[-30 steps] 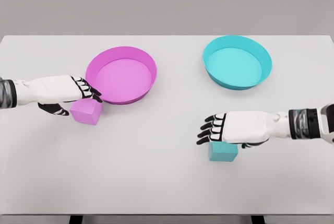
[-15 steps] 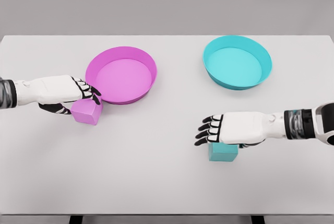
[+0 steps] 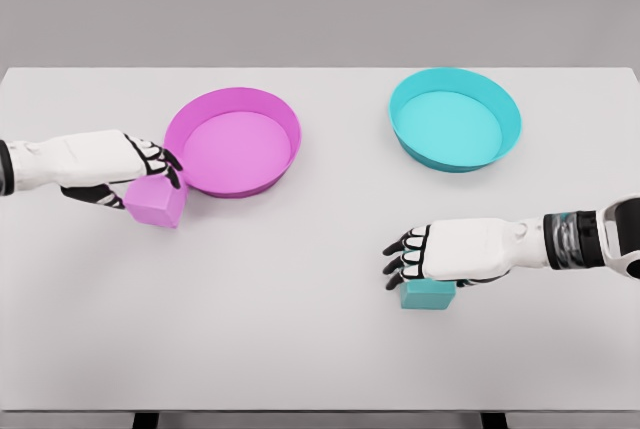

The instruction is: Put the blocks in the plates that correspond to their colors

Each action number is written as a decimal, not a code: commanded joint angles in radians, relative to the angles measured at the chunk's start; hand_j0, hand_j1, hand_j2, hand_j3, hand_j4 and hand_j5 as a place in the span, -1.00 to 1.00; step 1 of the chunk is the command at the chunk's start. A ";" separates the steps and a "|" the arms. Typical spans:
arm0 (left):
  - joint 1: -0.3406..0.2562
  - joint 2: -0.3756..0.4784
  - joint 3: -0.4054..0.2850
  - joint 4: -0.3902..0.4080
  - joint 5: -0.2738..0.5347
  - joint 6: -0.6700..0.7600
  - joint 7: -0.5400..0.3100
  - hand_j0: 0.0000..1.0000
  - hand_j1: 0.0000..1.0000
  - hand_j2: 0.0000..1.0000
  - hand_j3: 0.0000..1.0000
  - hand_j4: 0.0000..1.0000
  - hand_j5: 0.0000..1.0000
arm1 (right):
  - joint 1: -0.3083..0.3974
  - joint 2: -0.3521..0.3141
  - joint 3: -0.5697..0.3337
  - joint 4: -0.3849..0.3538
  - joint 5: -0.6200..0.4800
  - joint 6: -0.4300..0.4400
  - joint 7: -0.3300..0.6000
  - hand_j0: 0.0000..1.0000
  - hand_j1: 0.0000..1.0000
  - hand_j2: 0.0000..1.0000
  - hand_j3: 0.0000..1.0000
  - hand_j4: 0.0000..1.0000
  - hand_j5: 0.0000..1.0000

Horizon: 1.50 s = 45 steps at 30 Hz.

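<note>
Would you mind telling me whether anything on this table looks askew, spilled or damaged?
Nothing stands out. The round pink plate and round cyan plate sit flat and empty; the pink cube is under the left hand, the cyan cube under the right hand.

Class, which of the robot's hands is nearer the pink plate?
Left. The left hand grips the pink block right beside the pink plate; the right hand is over the teal block, far off.

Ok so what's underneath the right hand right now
A teal block sits on the white table under the right hand. Only its front face and a strip of its top show; the hand covers the rest, so contact cannot be confirmed.
</note>
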State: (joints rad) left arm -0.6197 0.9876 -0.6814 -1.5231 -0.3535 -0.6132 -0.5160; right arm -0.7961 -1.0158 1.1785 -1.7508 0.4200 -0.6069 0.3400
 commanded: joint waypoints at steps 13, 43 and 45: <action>-0.063 -0.021 0.009 0.018 0.082 0.002 -0.004 -0.04 -0.04 -0.04 -0.04 -0.04 -0.04 | -0.014 0.000 -0.014 0.001 0.002 -0.004 0.007 0.42 0.42 0.42 0.42 0.42 0.42; -0.129 -0.046 0.014 0.443 0.151 0.002 0.004 1.00 1.00 1.00 1.00 1.00 1.00 | -0.097 0.123 -0.060 0.189 -0.027 -0.004 0.005 0.16 0.16 0.16 0.16 0.16 0.16; -0.100 -0.055 0.013 0.440 0.149 0.002 0.004 1.00 1.00 1.00 1.00 1.00 1.00 | -0.109 0.131 -0.060 0.206 -0.027 -0.004 0.005 0.16 0.16 0.16 0.16 0.16 0.16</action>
State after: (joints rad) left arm -0.7194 0.9349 -0.6701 -1.1088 -0.2162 -0.6137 -0.5129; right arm -0.9081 -0.9036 1.1198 -1.5730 0.3991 -0.6123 0.3453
